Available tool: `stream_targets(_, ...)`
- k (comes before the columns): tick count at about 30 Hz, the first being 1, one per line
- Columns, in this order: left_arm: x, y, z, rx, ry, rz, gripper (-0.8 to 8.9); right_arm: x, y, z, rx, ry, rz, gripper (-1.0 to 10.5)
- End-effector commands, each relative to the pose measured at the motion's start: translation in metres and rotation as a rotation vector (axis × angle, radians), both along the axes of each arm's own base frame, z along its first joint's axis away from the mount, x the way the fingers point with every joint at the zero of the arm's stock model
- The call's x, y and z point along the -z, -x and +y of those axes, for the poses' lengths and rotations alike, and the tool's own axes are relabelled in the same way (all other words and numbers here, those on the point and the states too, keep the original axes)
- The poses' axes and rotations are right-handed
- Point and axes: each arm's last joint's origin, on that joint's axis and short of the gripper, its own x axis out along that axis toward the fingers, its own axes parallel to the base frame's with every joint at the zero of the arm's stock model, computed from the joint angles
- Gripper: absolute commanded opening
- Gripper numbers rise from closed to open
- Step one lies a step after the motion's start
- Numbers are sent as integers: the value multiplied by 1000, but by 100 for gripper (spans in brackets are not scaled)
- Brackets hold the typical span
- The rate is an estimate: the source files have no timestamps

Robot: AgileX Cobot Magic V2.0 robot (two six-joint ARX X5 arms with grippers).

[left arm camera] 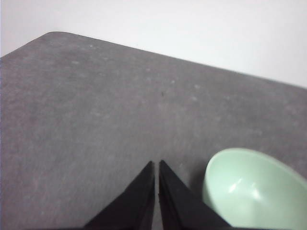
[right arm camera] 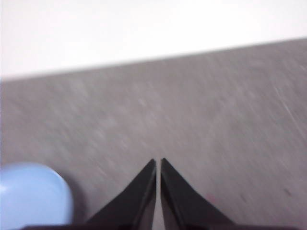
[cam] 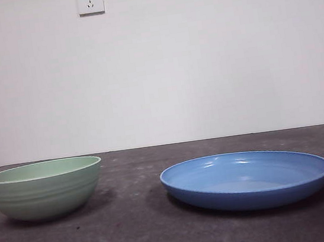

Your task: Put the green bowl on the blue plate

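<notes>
The green bowl (cam: 44, 188) stands upright on the dark table at the left of the front view, empty. The blue plate (cam: 246, 178) lies flat to its right, apart from it, with nothing on it. Neither arm shows in the front view. My left gripper (left arm camera: 157, 164) is shut and holds nothing; it hangs above the table with the green bowl (left arm camera: 252, 191) just beside its jaws. My right gripper (right arm camera: 158, 162) is shut too and empty, and an edge of the blue plate (right arm camera: 31, 194) shows beside it.
The grey table (cam: 141, 231) runs back to a white wall with a power socket (cam: 90, 0) high up. A rounded table corner (left arm camera: 53, 34) shows in the left wrist view.
</notes>
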Motion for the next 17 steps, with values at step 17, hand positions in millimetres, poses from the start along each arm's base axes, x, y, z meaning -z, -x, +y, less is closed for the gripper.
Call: stream_targets(17, -172, -33, -12, 326, 102, 30, 16, -152, -15, 15, -385, -156, -38, 11)
